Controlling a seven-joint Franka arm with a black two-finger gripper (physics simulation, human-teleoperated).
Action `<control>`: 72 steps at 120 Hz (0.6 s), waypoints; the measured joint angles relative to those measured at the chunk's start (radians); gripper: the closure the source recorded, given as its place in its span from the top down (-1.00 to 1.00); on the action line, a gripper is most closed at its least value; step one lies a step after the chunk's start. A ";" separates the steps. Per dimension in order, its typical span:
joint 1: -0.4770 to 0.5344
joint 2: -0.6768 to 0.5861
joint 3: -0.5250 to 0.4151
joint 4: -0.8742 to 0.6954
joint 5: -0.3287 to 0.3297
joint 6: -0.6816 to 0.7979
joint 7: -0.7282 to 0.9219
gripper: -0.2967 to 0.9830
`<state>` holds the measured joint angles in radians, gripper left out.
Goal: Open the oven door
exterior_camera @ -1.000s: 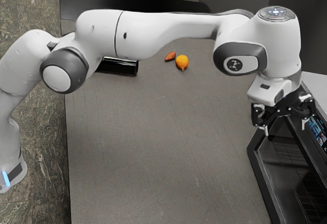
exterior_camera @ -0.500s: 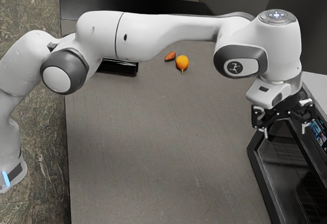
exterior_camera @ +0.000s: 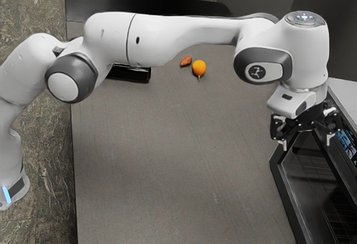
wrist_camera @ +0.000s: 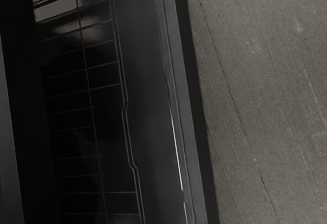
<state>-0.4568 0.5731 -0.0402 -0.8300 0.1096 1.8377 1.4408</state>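
The black-framed dark glass oven door [exterior_camera: 312, 177] stands open from the black oven [exterior_camera: 347, 146], its outer edge bordered by the broad grey tabletop [exterior_camera: 178, 166]. Above the door, the black two-finger gripper [exterior_camera: 306, 138] has its jaws spread, clamped on nothing.

A glossy white robot arm [exterior_camera: 167, 35] has rounded shells, a thin dark seam and charcoal joint surrounds, one framing a white disc [exterior_camera: 63, 87]. A blue light strip [exterior_camera: 6, 194] glows at its base; a grey control dial [exterior_camera: 305, 19] tops the wrist above a black, linkage-built gripper [exterior_camera: 306, 141] with pale fingertips [exterior_camera: 283, 145].
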 joint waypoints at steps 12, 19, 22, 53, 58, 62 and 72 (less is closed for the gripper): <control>0.000 0.008 0.002 -0.001 -0.001 0.005 -0.001 0.62; -0.001 0.009 0.003 -0.001 -0.001 0.008 -0.001 0.54; -0.002 0.010 0.003 -0.002 -0.001 0.009 -0.001 0.54; -0.056 -0.046 0.016 -0.113 0.011 0.011 -0.011 0.50; -0.071 -0.085 0.019 -0.168 0.022 0.010 -0.017 0.42; -0.090 -0.126 0.022 -0.225 0.035 0.009 -0.024 0.34; -0.145 -0.248 0.027 -0.399 0.072 0.006 -0.049 0.10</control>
<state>-0.6016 0.3250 -0.0135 -1.2289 0.1818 1.8434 1.3917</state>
